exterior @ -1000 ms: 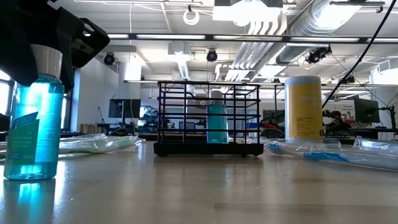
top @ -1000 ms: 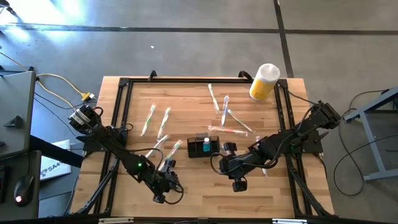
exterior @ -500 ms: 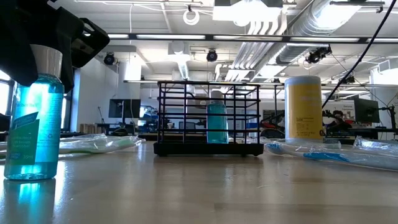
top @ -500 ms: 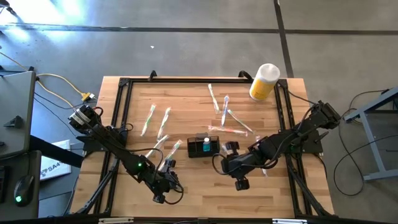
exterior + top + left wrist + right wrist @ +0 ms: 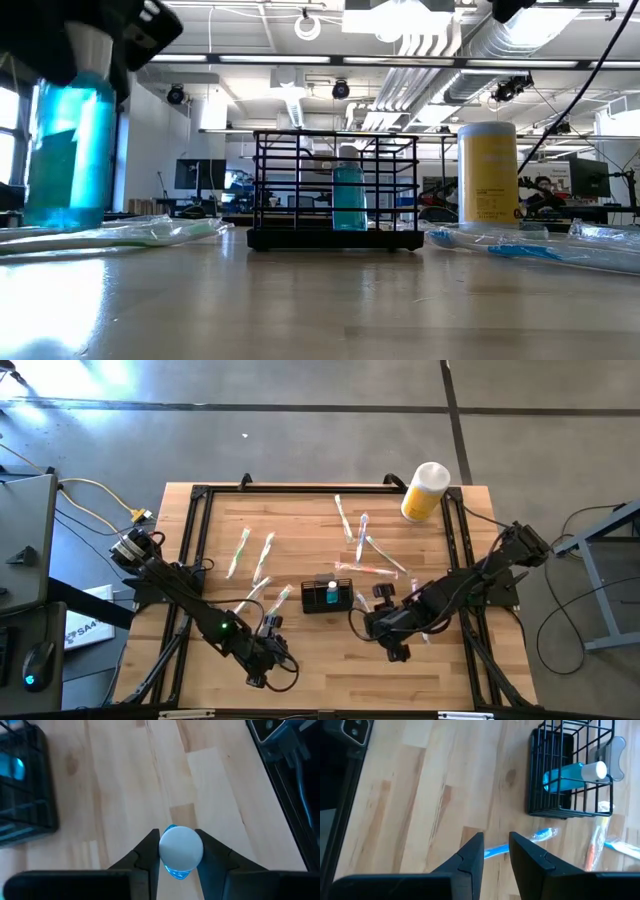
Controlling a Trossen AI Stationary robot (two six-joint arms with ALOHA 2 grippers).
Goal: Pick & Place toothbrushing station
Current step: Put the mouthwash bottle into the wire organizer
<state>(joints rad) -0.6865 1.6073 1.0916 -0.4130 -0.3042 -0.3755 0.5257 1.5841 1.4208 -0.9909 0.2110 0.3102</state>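
Note:
The toothbrushing station is a small black wire-mesh caddy (image 5: 327,596) standing mid-table with a blue bottle inside it; it also shows in the low view (image 5: 335,190) and the right wrist view (image 5: 570,770). My left gripper (image 5: 270,660) is near the table's front edge, left of the caddy, shut on a second blue bottle with a white cap (image 5: 70,140). My right gripper (image 5: 378,626) hangs just right of the caddy, its fingers (image 5: 496,837) a narrow gap apart and empty. My left gripper pinches the blue bottle at its white cap (image 5: 181,851) between its two fingers (image 5: 150,845). The fingers come from above, pointing down. The bottle hangs upright below them, its base (image 5: 62,222) clear of the table.
Several wrapped toothbrushes (image 5: 365,568) lie scattered over the far half of the table and beside the caddy (image 5: 520,245). A yellow cylinder with a white cap (image 5: 425,490) stands at the far right corner. A black frame (image 5: 195,530) runs along the table's edges.
My left gripper has gone up with the blue bottle, which stood on the table and now hangs upright, clear of it. My right gripper has shifted toward the table's right edge, away from the caddy.

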